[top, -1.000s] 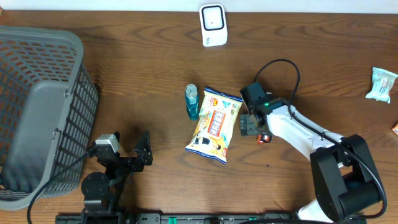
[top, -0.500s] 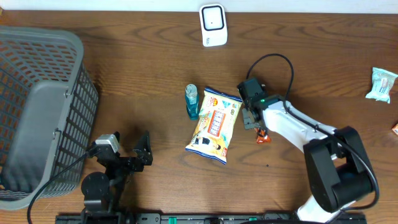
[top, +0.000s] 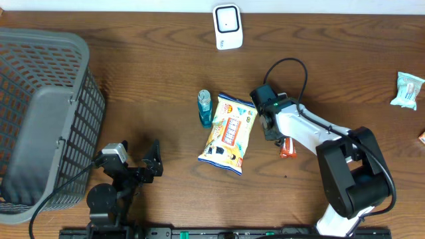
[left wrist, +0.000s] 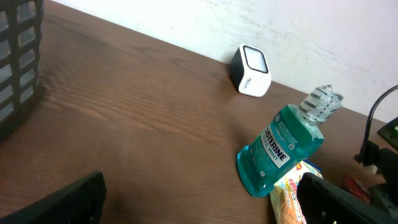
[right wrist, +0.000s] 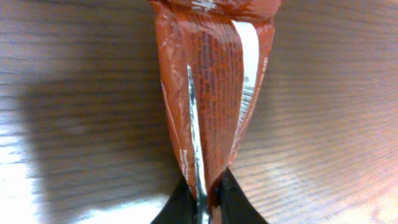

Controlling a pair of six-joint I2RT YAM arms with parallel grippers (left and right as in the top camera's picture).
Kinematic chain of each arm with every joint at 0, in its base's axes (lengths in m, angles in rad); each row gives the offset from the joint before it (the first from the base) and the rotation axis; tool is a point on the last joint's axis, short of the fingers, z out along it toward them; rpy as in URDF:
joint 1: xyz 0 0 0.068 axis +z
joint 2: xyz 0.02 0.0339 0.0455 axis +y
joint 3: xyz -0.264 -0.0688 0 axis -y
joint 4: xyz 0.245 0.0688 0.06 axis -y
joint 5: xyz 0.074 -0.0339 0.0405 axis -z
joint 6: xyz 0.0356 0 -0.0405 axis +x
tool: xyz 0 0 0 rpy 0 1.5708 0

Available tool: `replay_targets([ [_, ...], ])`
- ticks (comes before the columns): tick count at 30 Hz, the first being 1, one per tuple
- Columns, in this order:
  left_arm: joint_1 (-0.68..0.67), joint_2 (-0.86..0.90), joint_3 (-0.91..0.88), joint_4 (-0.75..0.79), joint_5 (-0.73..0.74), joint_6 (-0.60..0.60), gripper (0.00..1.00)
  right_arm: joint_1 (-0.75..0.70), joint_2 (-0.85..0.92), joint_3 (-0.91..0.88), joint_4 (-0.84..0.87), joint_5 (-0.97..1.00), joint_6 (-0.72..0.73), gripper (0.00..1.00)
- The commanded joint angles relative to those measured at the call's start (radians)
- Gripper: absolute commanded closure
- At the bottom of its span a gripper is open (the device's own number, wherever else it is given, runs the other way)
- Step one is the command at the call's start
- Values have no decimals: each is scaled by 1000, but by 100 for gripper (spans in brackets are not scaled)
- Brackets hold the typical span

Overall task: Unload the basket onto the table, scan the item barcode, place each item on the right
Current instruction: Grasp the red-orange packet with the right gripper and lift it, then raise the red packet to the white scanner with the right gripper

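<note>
Since a second ago the right hand [right wrist: 204, 206] has closed: its two fingers, apart then, are now pinched together on the end of an orange-red packet [right wrist: 211, 81], and the arm's dark wrist has swung a little closer to the snack bag [top: 229, 133]. The rest of the desk [top: 146, 73] looks unchanged.

From the right wrist, the packet runs up and away from the fingertips, its back seam facing the camera along with a white strip and small print (too blurred to read). From overhead, the packet lies on the desk just right of the snack bag, between the bag and the arm's white link.

A white scanner [top: 227, 26] stands at the far edge of the desk, well apart from the packet, with its window facing up toward the overhead camera.

Standing upright against the left edge of the snack bag is a green bottle [left wrist: 283, 146]. A grey basket [top: 40, 113] fills the left end of the desk, and a pale pouch [top: 406, 89] lies near the right edge.

Parked near the front edge, beside the basket, the left hand [top: 136, 166] has its fingers spread wide and nothing between them.
</note>
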Motion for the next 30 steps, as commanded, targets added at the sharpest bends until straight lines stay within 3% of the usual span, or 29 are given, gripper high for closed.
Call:
replay_targets([
  [1,-4,-1,-16,-23,10,-1,2,-10,122,-96,-31,-156,19,97],
  [6,-4,-1,-16,-23,10,-1,2,-10,122,-96,-33,-156,11,99],
  [15,-4,-1,-16,-23,10,-1,2,-5,68,34,-37,-106,-176,99],
  [24,-4,-1,-16,-23,10,-1,2,84,-169,75,98,-86,-678,99],
  [30,-4,-1,-16,-23,10,-1,2,134,-328,75,105,-175,-848,99],
])
